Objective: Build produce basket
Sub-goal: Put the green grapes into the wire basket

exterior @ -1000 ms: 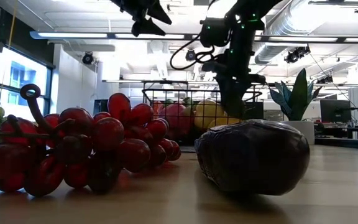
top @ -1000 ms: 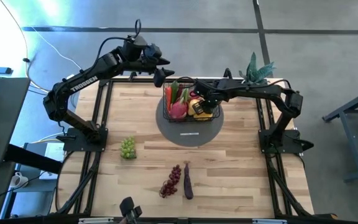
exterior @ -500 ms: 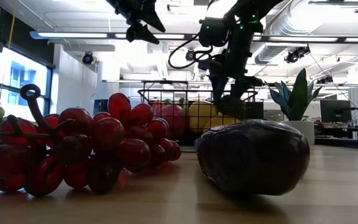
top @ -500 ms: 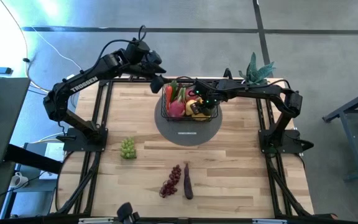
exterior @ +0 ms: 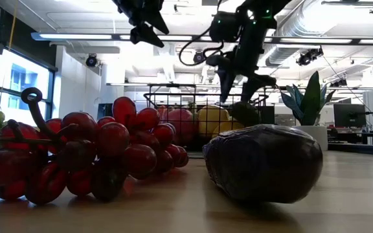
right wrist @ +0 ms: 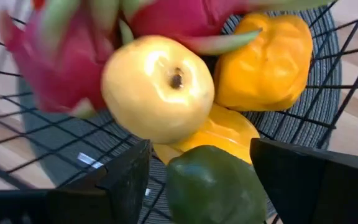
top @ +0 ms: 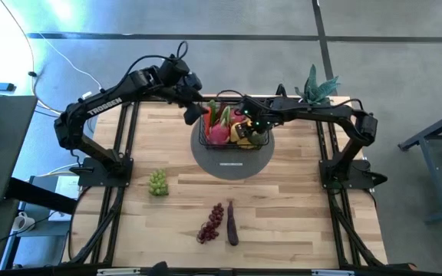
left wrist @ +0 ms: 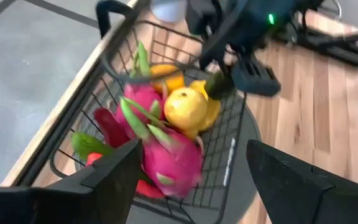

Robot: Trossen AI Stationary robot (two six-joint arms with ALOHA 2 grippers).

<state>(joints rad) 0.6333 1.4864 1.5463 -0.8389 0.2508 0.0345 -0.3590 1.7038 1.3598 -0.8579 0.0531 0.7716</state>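
The black wire basket [top: 232, 132] stands on a round grey disc [top: 232, 162] at the table's far middle. It holds pink dragon fruits [left wrist: 166, 155], a yellow fruit [right wrist: 157, 87], orange pieces [right wrist: 266, 59] and a green pepper [right wrist: 216, 186]. My right gripper [right wrist: 199, 149] hangs open just above the pepper [exterior: 241, 114], its fingers apart from it. My left gripper [left wrist: 194, 149] is open, high over the basket's left side [top: 192, 115], and points slantwise down at it. Green grapes [top: 158, 182], red grapes [top: 212, 222] and a purple eggplant [top: 232, 224] lie on the near table.
A potted green plant [top: 317, 83] stands at the far right corner, behind the right arm. The red grapes [exterior: 89, 155] and the eggplant [exterior: 264, 162] lie close to the low camera. Bare wood stretches between the disc and the near produce.
My right gripper has opened and let go of the green pepper, which now lies in the basket's right part. My left gripper has come a little down toward the basket's left side and tipped further downward, still open.
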